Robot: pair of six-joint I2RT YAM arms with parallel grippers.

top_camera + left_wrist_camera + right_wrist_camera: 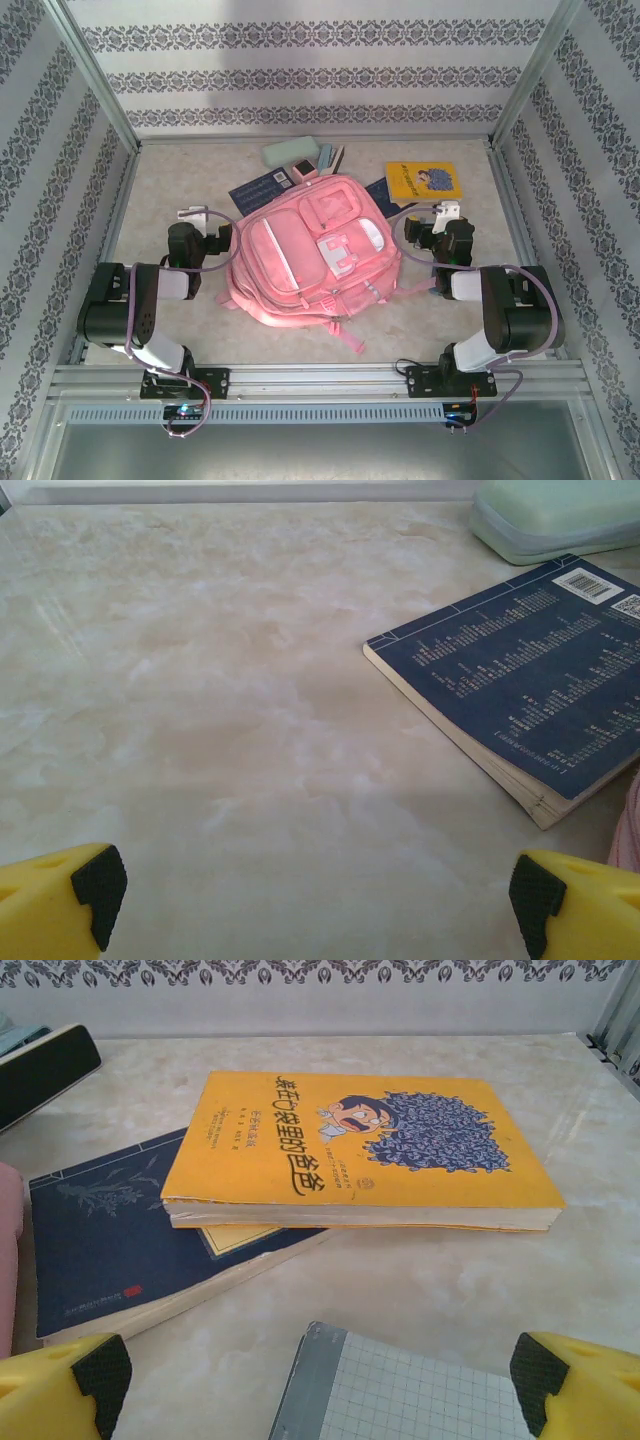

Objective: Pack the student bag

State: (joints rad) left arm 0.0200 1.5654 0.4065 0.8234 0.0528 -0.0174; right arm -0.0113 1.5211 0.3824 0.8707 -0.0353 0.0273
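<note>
Packing is barely starting, it seems: the bag [305,250] is lying between your left gripper [315,895] and right gripper [320,1375], both holding empty fingers spread wide, 3 books [423,180] and a case [290,153] waiting behind the bag.

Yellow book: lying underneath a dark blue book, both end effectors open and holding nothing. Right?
Not quite. The yellow book lies on top of the dark blue book, overlapping part of it, not underneath; the right wrist view shows this. The rest holds: the left end effector and right end effector are both open and holding nothing.
</note>
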